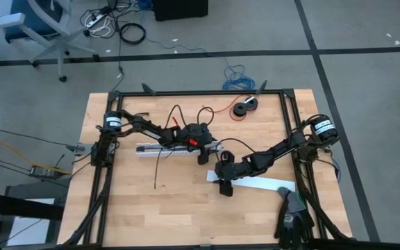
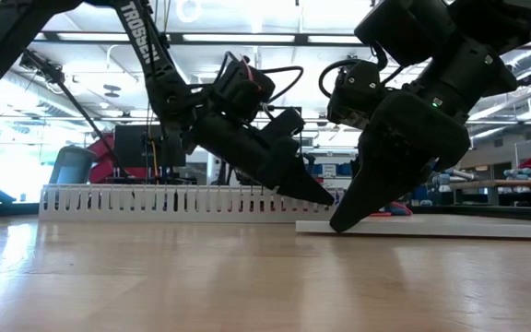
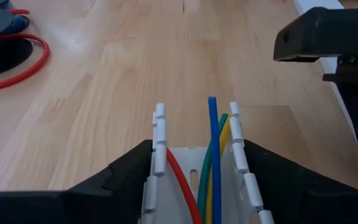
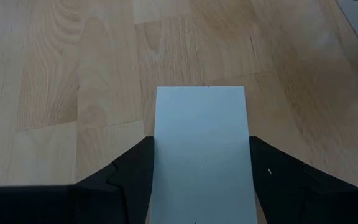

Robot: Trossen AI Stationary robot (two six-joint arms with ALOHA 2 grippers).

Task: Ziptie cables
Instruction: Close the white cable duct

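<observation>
The cables (image 3: 213,155), red, green, yellow and blue wires, lie inside a white slotted duct (image 1: 162,148) that rests along the table's middle. My left gripper (image 3: 197,186) reaches in from the left and is shut across the duct's right end. Just nearer, my right gripper (image 4: 201,180) is shut on a flat white strip (image 1: 259,182) lying on the table. In the low view, my left gripper (image 2: 313,194) and my right gripper (image 2: 344,219) stand close together, both slanting down. My left gripper pinches the duct's end by its two slotted side walls (image 3: 159,155), one finger outside each wall. The fingers slant down from the table's left and lie along the duct. The duct rests on the table with the wires between its walls. My right gripper pinches the flat strip's two long edges (image 4: 160,149) between its fingers, at the strip's left end. The fingers slant down from the table's right, along the strip. The strip lies flat on the table (image 2: 431,224).
Two wire spools (image 1: 245,107) sit at the far side, one trailing a red wire (image 3: 17,68). A thin black strand (image 1: 160,167) lies near the duct. A dark glove (image 1: 294,219) lies at the near right corner. Black frame rails (image 1: 287,111) border the table.
</observation>
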